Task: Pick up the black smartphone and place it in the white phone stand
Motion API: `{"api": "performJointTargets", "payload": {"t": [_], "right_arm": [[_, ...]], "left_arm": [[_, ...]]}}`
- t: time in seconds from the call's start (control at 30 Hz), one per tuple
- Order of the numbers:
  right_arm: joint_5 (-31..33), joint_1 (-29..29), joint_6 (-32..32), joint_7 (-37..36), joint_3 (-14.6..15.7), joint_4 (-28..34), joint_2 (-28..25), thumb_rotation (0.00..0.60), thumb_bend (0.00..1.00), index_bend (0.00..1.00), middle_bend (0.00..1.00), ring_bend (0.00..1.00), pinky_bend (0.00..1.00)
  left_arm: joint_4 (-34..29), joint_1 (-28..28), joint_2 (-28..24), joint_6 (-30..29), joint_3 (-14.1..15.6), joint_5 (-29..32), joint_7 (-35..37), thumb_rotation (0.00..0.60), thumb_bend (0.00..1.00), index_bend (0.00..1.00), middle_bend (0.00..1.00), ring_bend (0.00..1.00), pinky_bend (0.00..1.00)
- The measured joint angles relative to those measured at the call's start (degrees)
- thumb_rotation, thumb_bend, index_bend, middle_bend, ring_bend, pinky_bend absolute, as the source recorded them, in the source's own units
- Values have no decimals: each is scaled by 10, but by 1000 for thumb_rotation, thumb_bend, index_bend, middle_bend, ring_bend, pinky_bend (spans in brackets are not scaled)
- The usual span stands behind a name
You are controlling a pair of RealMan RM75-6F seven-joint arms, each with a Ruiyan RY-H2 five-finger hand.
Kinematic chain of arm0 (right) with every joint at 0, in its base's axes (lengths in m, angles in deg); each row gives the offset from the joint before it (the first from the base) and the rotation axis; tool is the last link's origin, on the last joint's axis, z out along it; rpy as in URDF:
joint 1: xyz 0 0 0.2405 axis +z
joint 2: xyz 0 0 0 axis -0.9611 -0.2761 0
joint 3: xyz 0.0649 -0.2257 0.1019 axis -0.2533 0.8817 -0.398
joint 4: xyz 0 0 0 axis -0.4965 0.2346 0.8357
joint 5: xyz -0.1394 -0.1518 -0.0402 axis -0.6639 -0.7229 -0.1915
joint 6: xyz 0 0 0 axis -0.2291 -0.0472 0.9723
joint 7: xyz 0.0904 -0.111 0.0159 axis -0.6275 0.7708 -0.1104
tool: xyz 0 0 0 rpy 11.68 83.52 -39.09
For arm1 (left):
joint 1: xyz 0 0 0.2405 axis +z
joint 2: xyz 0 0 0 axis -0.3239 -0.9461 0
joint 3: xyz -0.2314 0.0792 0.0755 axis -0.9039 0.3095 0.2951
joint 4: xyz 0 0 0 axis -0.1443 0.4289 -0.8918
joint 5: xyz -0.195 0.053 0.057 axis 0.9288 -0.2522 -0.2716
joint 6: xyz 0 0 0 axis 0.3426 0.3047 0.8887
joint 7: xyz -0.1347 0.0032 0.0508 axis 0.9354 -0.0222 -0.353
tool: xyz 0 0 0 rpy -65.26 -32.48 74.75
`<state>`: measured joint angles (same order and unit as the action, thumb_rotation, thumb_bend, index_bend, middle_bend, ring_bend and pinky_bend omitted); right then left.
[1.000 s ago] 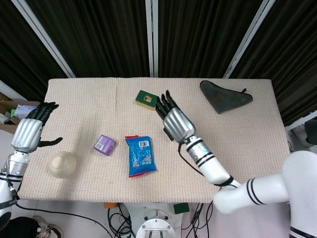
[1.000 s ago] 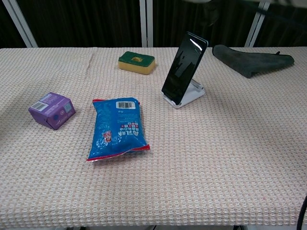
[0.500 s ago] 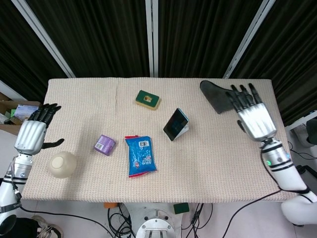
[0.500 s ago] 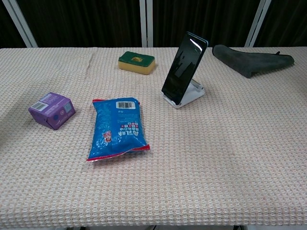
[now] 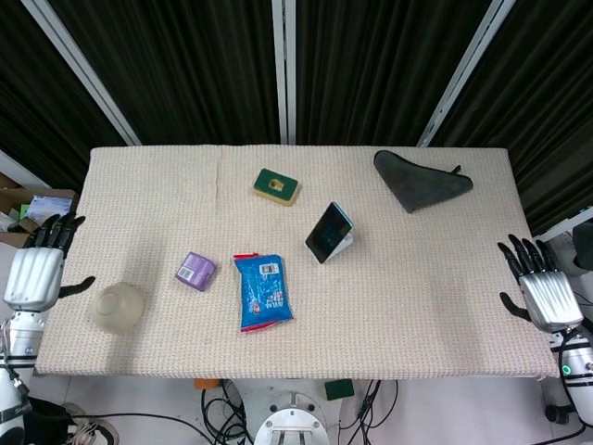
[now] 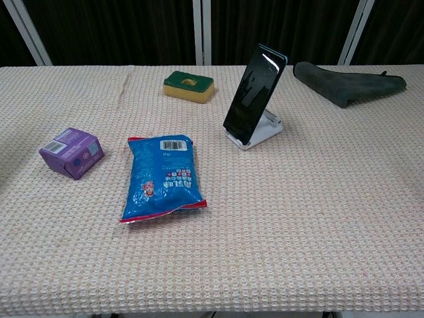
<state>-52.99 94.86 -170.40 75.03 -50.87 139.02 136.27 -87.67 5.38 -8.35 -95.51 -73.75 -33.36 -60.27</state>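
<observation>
Left hand (image 5: 35,275): off the desk's left edge, fingers spread, holding nothing; drawn slightly back and down from its place a second ago.

Bowl (image 5: 118,306): pale, at the near left of the desk (image 5: 435,269); unmoved.

Purple box (image 5: 195,271), blue snack bag (image 5: 262,291), sponge (image 5: 277,186): all unmoved.

Smartphone (image 6: 254,93): black, leaning upright in the white stand (image 6: 263,133) at mid-desk, its lower edge seated in the cradle. Nothing touches it. Judged: placement done, only the withdrawal remains.

Dark cloth (image 5: 419,182): far right corner; unmoved.

Right hand (image 5: 542,291): a second ago directly over the phone and stand, half a second ago above the desk's right side, now off the desk's right edge, fingers apart and empty. The retreat suggests the task is complete.

Views: only the head view shows either hand and the bowl. The chest view best shows the phone's tilt, its glossy screen and how it seats in the stand.
</observation>
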Motion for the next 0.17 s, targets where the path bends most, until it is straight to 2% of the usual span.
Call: {"api": "performJointTargets", "payload": {"t": [0.17], "right_arm": [[-18,-27,5,4,-14,16,-5,600,334,0,0,0,0]], "left_arm": [[-2,51,-5,-36,34,-3,-6,586,69,124,82,58,190]]}}
